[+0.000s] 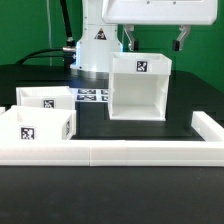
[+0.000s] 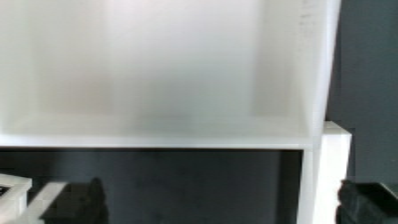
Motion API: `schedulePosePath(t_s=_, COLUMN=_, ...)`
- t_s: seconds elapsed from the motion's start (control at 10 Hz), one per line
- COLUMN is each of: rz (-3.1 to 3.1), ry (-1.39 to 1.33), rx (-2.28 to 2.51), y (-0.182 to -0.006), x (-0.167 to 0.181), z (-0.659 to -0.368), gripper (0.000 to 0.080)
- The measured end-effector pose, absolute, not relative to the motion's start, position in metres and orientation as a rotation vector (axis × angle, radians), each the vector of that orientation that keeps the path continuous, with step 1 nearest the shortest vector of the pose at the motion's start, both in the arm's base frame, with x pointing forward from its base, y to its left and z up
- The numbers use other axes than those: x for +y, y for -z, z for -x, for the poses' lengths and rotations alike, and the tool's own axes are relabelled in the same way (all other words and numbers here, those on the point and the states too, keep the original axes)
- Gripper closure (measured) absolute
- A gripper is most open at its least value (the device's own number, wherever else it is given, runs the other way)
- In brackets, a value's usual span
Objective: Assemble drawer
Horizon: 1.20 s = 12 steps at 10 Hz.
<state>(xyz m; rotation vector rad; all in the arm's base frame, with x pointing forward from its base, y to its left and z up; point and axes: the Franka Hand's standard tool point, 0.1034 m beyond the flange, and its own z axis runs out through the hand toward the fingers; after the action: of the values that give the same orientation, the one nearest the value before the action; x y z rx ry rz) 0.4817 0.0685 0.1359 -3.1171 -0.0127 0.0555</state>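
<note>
The large white box shell (image 1: 135,92) stands on the black table, open front toward the camera, with a tag on its upper front edge. Two small open-top trays (image 1: 45,98) (image 1: 35,128) sit at the exterior view's left, each tagged. My gripper (image 1: 154,41) hovers above the shell's top, open and empty. In the wrist view the shell (image 2: 160,70) fills most of the picture. One of its side walls (image 2: 333,170) runs between my dark fingers (image 2: 80,200), close to one of them. My gripper (image 2: 222,200) touches nothing.
A long low white border wall (image 1: 150,152) runs along the front and turns back at the exterior view's right. The marker board (image 1: 93,96) lies flat behind the trays. The robot's base (image 1: 95,50) stands behind the shell, with cables to the left.
</note>
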Motion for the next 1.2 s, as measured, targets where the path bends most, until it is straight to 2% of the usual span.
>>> schedulePosePath(t_s=0.2, rz=3.115, ry=-0.059, rx=0.019, y=-0.135, x=0.071, z=-0.478, gripper=0.0150)
schedulePosePath(t_s=0.4, rz=3.114, ry=-0.065, rx=0.054, y=-0.132, x=0.083, z=-0.453, gripper=0.0150)
schedulePosePath(t_s=0.7, rz=3.117, ry=-0.045, rx=0.039, y=-0.114, x=0.098, z=-0.423, gripper=0.0150)
schedulePosePath(t_s=0.9, rz=3.114, ry=-0.036, rx=0.038, y=-0.100, x=0.106, z=-0.414, gripper=0.0150)
schedulePosePath(t_s=1.1, rz=3.111, ry=-0.047, rx=0.037, y=-0.095, x=0.106, z=-0.412, gripper=0.0150)
schedulePosePath(t_s=1.2, rz=3.112, ry=-0.050, rx=0.038, y=-0.095, x=0.105, z=-0.412, gripper=0.0257)
